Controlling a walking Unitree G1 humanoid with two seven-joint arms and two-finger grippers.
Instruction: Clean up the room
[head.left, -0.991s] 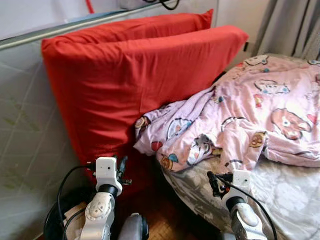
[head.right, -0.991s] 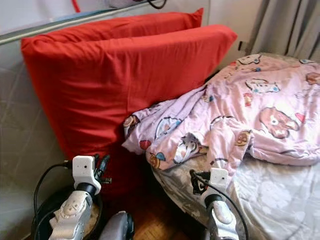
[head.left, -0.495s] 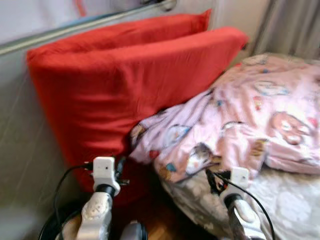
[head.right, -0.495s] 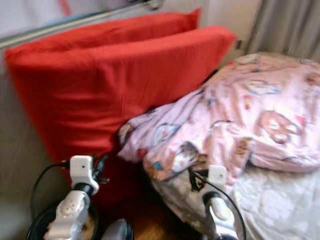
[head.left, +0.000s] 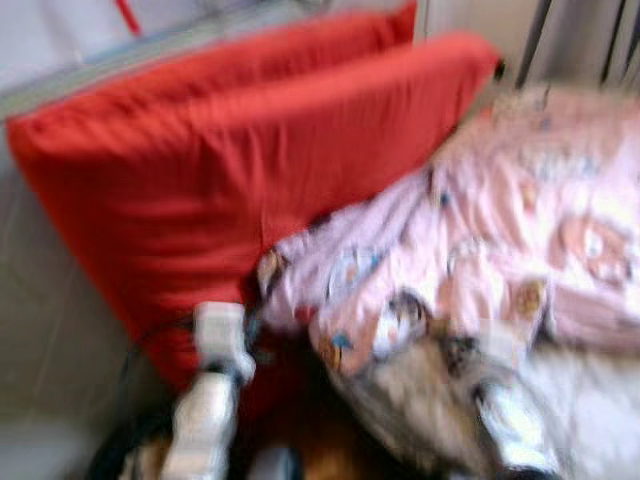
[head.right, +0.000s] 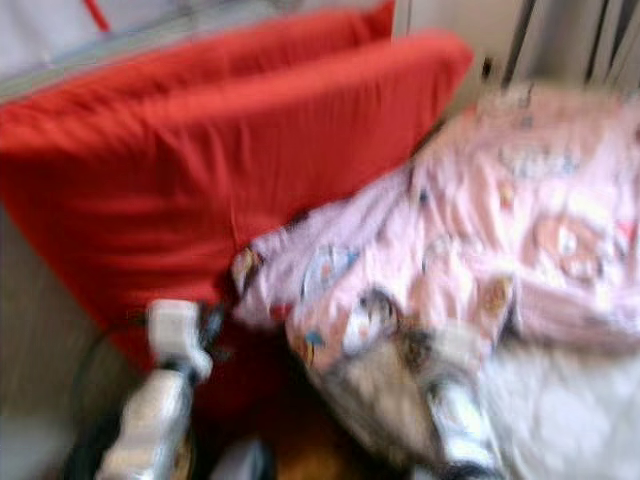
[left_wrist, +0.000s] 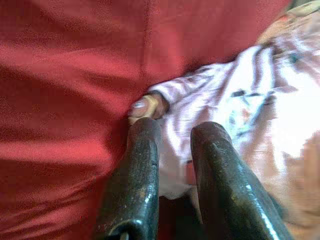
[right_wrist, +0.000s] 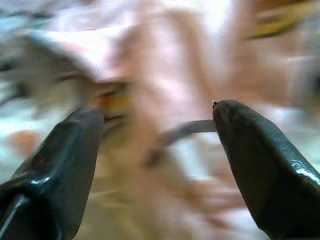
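Observation:
Two big red pillows stand on edge, leaning against the grey panel on the left. A pink quilt with cartoon prints lies crumpled on the bed, its corner hanging down against the pillows. My left gripper is low in front of the pillows, pointing at the quilt's corner; its fingers are close together with nothing between them. My right gripper is wide open just before the quilt at the bed's edge. The head views are blurred by motion.
The bed's grey sheet fills the lower right. Grey curtains hang at the back right. A pale quilted panel stands on the left. Dark wooden floor shows in the narrow gap between pillows and bed.
The whole picture has shifted and blurred, so the camera is moving. Both arms keep about the same place in the picture. Pillows and quilt lie as before.

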